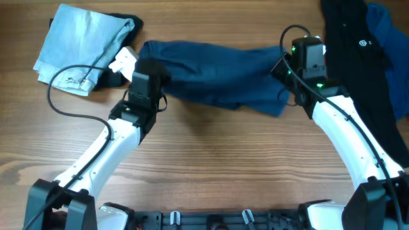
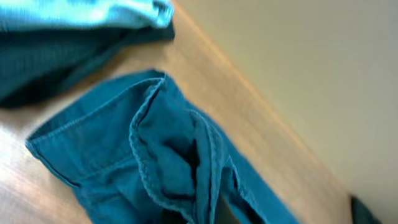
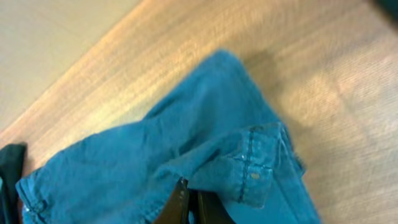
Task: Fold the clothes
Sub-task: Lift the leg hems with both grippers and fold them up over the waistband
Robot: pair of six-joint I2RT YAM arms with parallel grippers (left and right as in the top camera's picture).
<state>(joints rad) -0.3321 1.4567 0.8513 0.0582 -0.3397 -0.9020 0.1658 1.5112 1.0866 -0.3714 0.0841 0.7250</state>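
Observation:
The dark navy-blue shorts [image 1: 217, 73] hang stretched between my two grippers, a little above the wooden table. My left gripper [image 1: 153, 80] is shut on the shorts' left end. In the left wrist view the fabric [image 2: 124, 155] bunches in folds around the fingers [image 2: 214, 214], which are mostly hidden. My right gripper [image 1: 289, 71] is shut on the right end. In the right wrist view its fingers [image 3: 189, 202] pinch the cloth beside a stitched corner of the shorts [image 3: 205, 137].
A folded light-blue denim garment [image 1: 83, 45] lies at the back left on top of a black one [image 1: 128, 24]. A black garment with a small white logo [image 1: 358, 45] and a brighter blue one [image 1: 391, 32] lie at the back right. The table's far edge shows in both wrist views.

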